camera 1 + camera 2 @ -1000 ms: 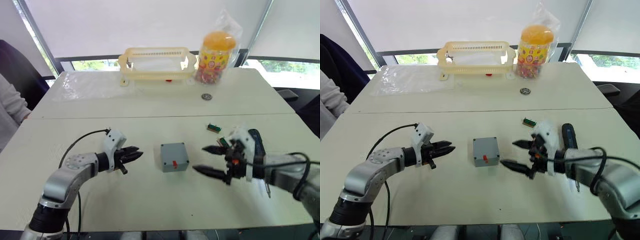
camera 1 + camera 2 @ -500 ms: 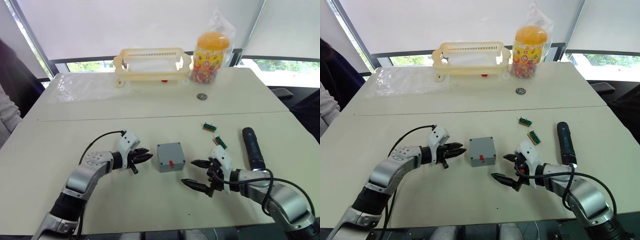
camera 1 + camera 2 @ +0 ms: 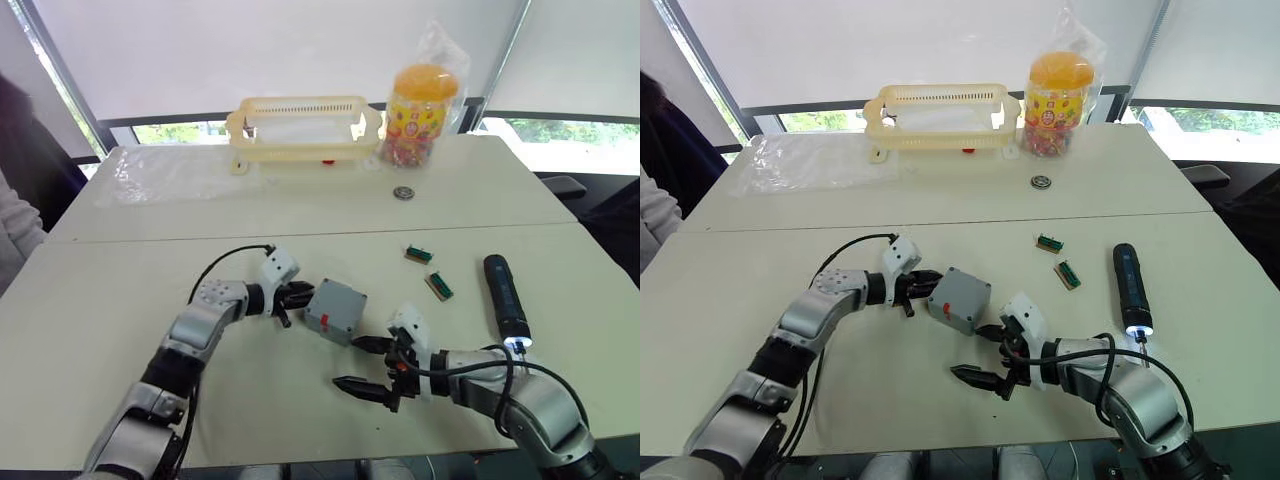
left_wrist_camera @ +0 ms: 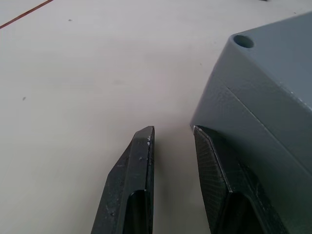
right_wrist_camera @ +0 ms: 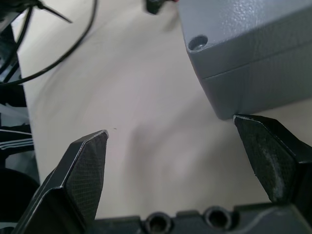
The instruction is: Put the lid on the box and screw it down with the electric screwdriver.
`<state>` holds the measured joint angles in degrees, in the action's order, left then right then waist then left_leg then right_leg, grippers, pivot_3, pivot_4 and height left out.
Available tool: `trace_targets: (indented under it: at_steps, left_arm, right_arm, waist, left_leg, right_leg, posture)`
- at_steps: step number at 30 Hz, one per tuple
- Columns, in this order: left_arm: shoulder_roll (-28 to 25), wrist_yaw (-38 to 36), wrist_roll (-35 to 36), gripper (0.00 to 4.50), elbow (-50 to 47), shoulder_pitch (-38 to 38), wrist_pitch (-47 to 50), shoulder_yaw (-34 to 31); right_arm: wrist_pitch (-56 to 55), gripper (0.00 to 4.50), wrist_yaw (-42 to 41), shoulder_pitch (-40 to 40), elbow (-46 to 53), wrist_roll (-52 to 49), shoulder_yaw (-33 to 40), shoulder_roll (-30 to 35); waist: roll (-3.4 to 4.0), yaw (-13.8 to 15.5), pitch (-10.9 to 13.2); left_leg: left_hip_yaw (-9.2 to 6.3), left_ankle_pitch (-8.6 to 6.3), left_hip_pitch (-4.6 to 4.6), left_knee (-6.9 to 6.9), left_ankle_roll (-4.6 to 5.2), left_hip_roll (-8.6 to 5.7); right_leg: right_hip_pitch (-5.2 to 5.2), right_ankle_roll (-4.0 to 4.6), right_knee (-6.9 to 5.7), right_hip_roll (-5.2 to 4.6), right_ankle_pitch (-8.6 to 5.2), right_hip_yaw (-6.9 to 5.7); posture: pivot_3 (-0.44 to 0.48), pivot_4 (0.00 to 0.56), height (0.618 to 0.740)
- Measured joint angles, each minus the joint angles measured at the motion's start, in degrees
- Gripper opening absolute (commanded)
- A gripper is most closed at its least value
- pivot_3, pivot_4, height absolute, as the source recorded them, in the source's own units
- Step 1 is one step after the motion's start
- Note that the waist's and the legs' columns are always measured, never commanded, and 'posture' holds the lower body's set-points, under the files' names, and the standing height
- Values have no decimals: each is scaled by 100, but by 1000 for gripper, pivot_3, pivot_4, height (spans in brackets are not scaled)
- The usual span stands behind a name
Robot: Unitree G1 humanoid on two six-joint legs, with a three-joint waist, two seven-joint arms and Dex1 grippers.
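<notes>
The grey box [image 3: 335, 312] lies askew at mid-table, its red mark facing the near edge. The lid [image 5: 234, 22] sits on top of it above a seam, a screw hole at its corner. My left gripper [image 3: 298, 296] is at the box's left side, its fingers a narrow gap apart with nothing between them; one fingertip [image 4: 204, 139] touches the box's lower corner. My right gripper [image 3: 980, 352] stands wide open just in front of the box, one fingertip [image 5: 253, 131] close under the box's corner. The dark electric screwdriver [image 3: 505, 298] lies on the table to the right, its tip light on.
Two small green-brown bit strips [image 3: 420, 254] [image 3: 438, 286] lie between box and screwdriver. At the back stand a yellow basket [image 3: 305, 125] and a bagged jar of sweets [image 3: 420, 100], with a small round metal piece [image 3: 403, 192] before them. A clear plastic sheet [image 3: 160, 170] lies back left.
My left gripper has moved right against the box, and the box has shifted and turned askew. My right gripper has come left and nearer, below the box.
</notes>
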<state>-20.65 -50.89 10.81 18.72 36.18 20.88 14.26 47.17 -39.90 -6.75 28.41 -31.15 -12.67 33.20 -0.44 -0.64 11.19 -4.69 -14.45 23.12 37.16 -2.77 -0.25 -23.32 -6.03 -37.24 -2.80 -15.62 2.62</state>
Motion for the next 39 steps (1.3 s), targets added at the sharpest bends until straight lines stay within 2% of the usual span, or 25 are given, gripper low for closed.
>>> trace_targets:
  at_steps: [5,9,13,16,21,26,32,39]
  left_arm:
    - [151,-97,-287,1245,741,326,-594,72]
    - [-83,-85,-333,1245,718,244,-727,-57]
    - [-441,52,-168,1245,227,-201,-341,-536]
    - [-669,83,113,1245,-539,-745,229,-854]
    - [-843,181,626,1245,-2187,-1625,1337,-1040]
    - [-981,363,934,1245,-3300,-2114,2001,-1073]
    - [-1052,367,974,1245,-3511,-2225,2126,-804]
    - [-1041,400,704,1245,-3058,-1901,1829,-535]
  right_arm:
    - [74,4488,55,63,137,-19,1,-30]
    - [-122,4488,-48,207,180,53,411,421]
    - [-644,4488,-240,45,-128,306,752,690]
    - [-1018,4488,-457,-209,-593,566,646,706]
    - [-1550,4488,-861,-538,-1436,968,382,679]
    - [-1945,4488,-1146,-799,-1997,1149,273,539]
    - [-2270,4488,-1351,-1066,-2445,1328,109,244]
    - [-2454,4488,-1451,-1187,-2629,1506,21,31]
  waist:
    - [0,-17,0]
    - [0,-37,0]
    - [-2,-52,-2]
    - [-2,-43,-2]
    - [-3,-4,-2]
    - [-3,-20,-2]
    - [-2,-22,-2]
    - [-2,-18,-2]
  left_leg:
    - [0,0,-1,-1,0,0]
    - [2,0,-3,0,0,0]
    - [-1,0,-13,-6,1,6]
    - [-1,0,-14,-5,1,6]
    - [1,0,-14,0,0,4]
    - [2,0,-21,-4,0,4]
    - [3,0,-27,-4,0,4]
    - [3,0,-29,-5,0,4]
  right_leg:
    - [0,0,-2,0,0,0]
    - [0,-1,-3,0,0,3]
    - [0,0,-14,7,0,2]
    - [0,0,-20,4,0,3]
    - [5,0,-22,-3,0,3]
    - [6,0,-22,-2,0,5]
    - [10,1,-23,0,0,5]
    - [12,2,-23,0,0,4]
  posture:
    - [0,150,740]
    - [0,150,740]
    - [0,150,740]
    - [0,150,740]
    - [0,150,740]
    - [0,150,740]
    - [0,150,740]
    - [0,150,740]
